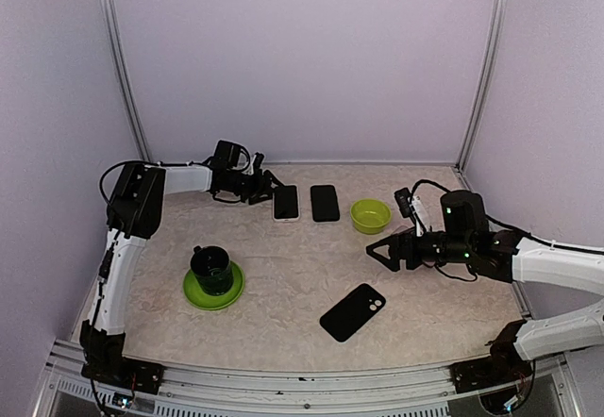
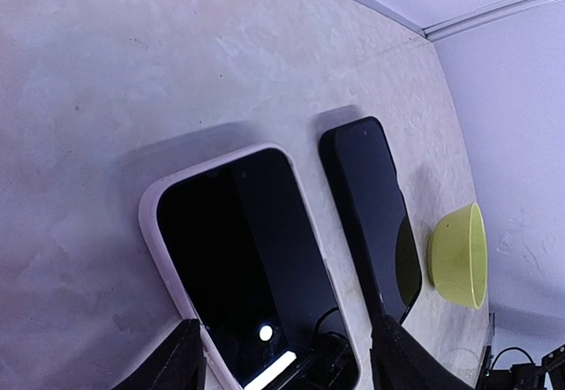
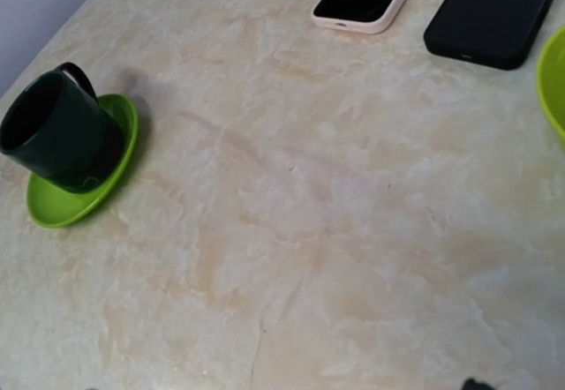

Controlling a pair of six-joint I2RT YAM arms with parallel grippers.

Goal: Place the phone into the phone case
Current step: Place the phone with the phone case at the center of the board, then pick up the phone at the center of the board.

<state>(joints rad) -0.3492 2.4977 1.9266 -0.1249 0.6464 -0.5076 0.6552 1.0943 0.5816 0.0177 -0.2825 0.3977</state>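
The left arm is stretched out to the far side of the table (image 1: pixel 283 275), and its left gripper (image 1: pixel 266 189) sits right at the near end of the phone (image 2: pixel 238 249). That phone lies flat, dark screen up, seated in a pale pink case (image 2: pixel 147 215) whose rim frames the glass all round. From the wrist camera the two fingers (image 2: pixel 181 359) stand apart, one on each side of the cased phone's end. The one on the bowl's side is clear of the edge, so nothing is clamped. Whether the other one brushes the rim, I can't tell.

Just beside it, parallel and not touching, lies a black slab (image 1: pixel 325 203) (phone or empty case, I can't say which). Past that, a yellow-green bowl (image 1: pixel 370 215) stands upright.

Over on the other side, the right gripper (image 1: pixel 380 251) hovers above bare tabletop near the bowl, jaws spread wide with nothing between them.

Closer to the front edge a second black piece (image 1: pixel 352 311) lies at an angle, camera cutout facing up, well apart from the others. To the left a dark green mug (image 1: pixel 211 266) stands on a bright green saucer (image 1: pixel 193 294), its handle pointing towards the back.
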